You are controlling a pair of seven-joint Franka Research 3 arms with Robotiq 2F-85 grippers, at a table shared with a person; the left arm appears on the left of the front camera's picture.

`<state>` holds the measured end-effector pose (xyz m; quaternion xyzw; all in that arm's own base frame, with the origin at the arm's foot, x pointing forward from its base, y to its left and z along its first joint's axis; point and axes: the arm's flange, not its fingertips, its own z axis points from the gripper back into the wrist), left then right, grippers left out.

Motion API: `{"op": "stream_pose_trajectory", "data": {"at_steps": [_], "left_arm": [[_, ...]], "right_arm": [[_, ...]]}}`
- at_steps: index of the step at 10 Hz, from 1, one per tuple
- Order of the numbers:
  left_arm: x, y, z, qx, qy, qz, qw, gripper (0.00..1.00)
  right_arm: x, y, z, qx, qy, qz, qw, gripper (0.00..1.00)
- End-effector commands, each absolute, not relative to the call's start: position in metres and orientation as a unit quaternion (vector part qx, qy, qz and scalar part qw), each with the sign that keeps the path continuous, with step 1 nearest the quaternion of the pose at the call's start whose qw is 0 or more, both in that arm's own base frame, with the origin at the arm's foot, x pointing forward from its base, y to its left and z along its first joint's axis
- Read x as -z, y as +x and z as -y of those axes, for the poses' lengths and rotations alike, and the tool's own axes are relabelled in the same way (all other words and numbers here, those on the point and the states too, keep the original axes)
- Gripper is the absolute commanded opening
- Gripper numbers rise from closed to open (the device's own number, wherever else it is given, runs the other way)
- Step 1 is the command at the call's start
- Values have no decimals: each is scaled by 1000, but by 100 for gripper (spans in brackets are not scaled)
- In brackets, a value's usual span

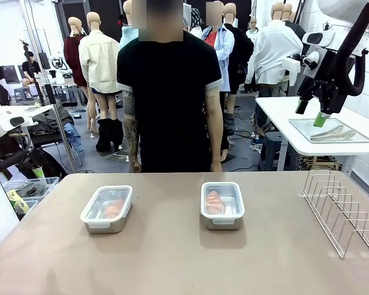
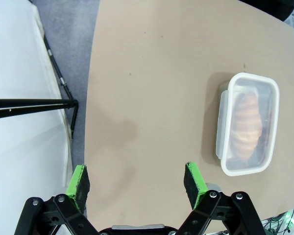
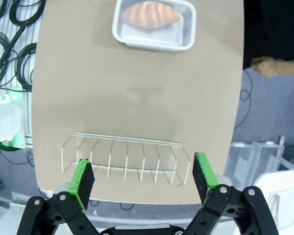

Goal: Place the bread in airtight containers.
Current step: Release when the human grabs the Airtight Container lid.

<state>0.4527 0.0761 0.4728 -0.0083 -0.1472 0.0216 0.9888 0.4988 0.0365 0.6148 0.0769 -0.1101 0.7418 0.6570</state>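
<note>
Table [image 1: 172,258]: a big tan table is filling the bottom of the front view, and a person [image 1: 169,92] in a black shirt is standing at its far side, at 12 o'clock, with arms hanging down
Left box [image 1: 107,209]: a shiny steel box with a clear lid is sitting at about 9 o'clock from the middle of the table; the lid is lying flat on top
Left bread [image 1: 112,208]: a golden roll is lying inside the left box, under the lid; in the left wrist view it is showing its brown ridges through the plastic [image 2: 247,126]
Right box [image 1: 222,204]: a second steel box with a clear lid is sitting at about 3 o'clock from the left box, well apart from it
Right bread [image 1: 214,202]: a roll is lying inside the right box, toward its left side; in the right wrist view it is lying at 12 o'clock [image 3: 151,14]
Wire rack [image 1: 341,209]: a metal rack with thin bars is standing near the table's right edge, at 3 o'clock from the right box
Left gripper [image 2: 137,180]: its green fingers are spreading wide with nothing between them; it is hanging over bare table, and the left box is at 2 o'clock from it
Right gripper [image 3: 143,177]: its green fingers are spreading wide too, holding nothing; it is hanging over the wire rack at the table's edge
</note>
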Motion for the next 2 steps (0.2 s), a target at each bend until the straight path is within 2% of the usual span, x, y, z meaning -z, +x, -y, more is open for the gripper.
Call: {"op": "stream_pose_trajectory", "data": {"at_steps": [1,2], "left_arm": [[-473,452,-77,-25,-7,147,989,100],[-473,452,-77,-25,-7,147,989,100]], "right_arm": [[-616,500,-38,-740,73,107,660,100],[-616,500,-38,-740,73,107,660,100]]}}
